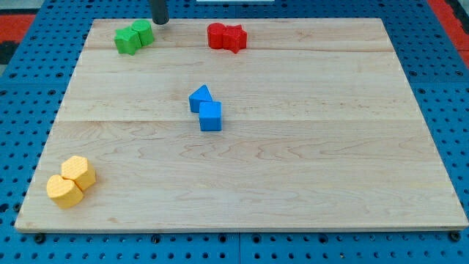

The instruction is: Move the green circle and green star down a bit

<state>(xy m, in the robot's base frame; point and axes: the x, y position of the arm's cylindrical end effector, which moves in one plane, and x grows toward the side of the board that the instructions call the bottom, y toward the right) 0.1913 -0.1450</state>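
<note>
My tip [159, 22] at the worktop's [293, 183] top edge, just right of the green pair

No pincer here, only the rod; whether it touches the green circle [143, 32] I cannot tell. Green star [126, 40] touches the circle's left. I count two green, two red [226, 37], two blue [206, 108], two yellow [71, 181] blocks

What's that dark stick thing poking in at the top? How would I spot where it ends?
Start at the wooden board and follow its top edge toward the view's left. There two green blocks sit touching each other. The rod comes down just to their upper right, and my tip ends close beside them; it is the only dark, uncoloured thing on the board.
</note>
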